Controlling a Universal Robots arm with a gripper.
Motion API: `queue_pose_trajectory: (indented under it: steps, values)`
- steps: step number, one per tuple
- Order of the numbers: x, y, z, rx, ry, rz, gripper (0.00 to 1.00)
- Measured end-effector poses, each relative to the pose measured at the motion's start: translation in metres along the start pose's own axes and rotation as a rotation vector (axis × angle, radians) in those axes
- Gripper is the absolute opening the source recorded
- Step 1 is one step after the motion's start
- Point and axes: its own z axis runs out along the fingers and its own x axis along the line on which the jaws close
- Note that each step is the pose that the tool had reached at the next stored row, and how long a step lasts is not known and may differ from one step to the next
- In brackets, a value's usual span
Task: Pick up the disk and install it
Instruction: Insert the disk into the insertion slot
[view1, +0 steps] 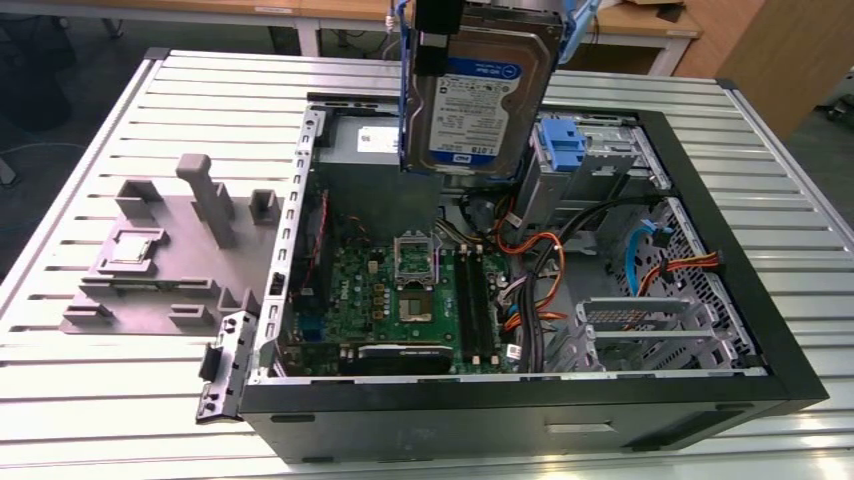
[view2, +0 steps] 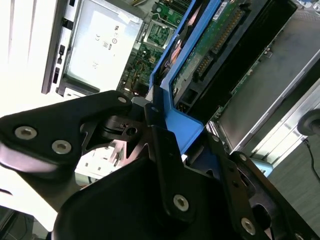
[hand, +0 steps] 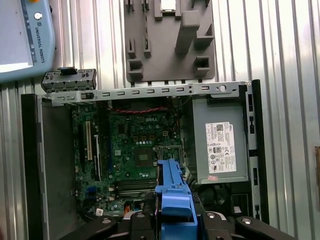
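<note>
While the black tool (view2: 182, 137) is clenching its blue rails (view2: 165, 75), the flat silver-grey hard drive (view1: 481, 90) is looking stiff, hefty, probably fragile.

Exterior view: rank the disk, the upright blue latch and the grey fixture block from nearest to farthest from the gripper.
1. disk, clamped in the gripper, above the case.
2. blue latch, inside the case, toward the exterior view's right.
3. grey fixture block, on the table, at the exterior view's left.
</note>
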Motion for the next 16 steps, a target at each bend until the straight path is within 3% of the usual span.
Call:
queue_pose_trajectory:
  steps: [16]
  values:
    - [0.0060,-0.0006,0.0002,0.0001,0.0013,0.000,0.37]
